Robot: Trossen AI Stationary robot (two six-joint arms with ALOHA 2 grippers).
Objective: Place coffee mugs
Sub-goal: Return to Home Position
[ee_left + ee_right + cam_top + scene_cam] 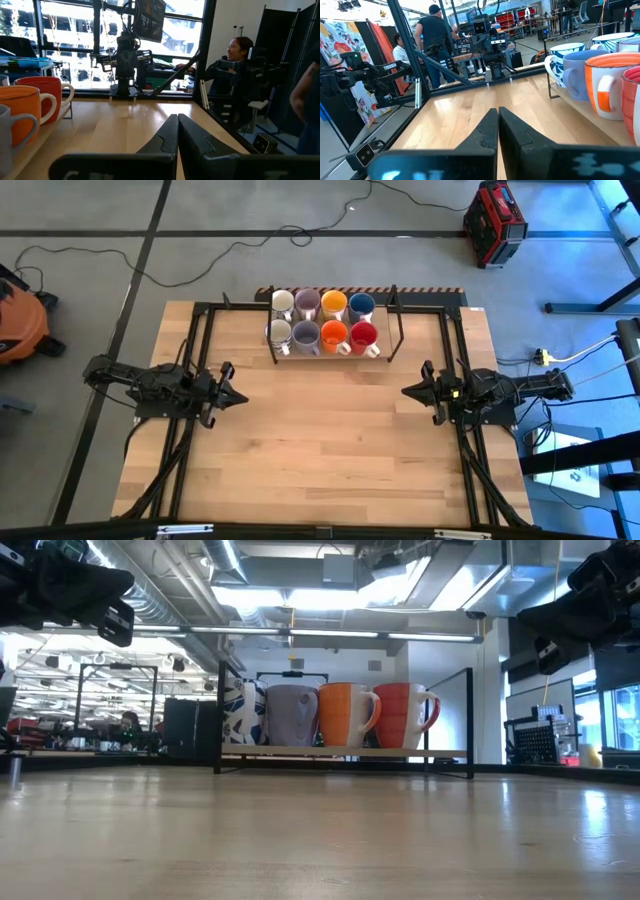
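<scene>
Several coffee mugs stand upright in two rows on a low black wire rack at the table's far middle. The near row is a white mug, a lavender mug, an orange mug and a red mug. The far row is a cream mug, a lavender mug, a yellow-orange mug and a blue mug. My left gripper is shut and hovers at the table's left side, pointing right. My right gripper is shut at the right side, pointing left. Both stand apart from the mugs.
A black frame borders the wooden table on the left, right and far sides. Bare wood lies between the two grippers and toward the near edge. People show in the room beyond the table in both wrist views.
</scene>
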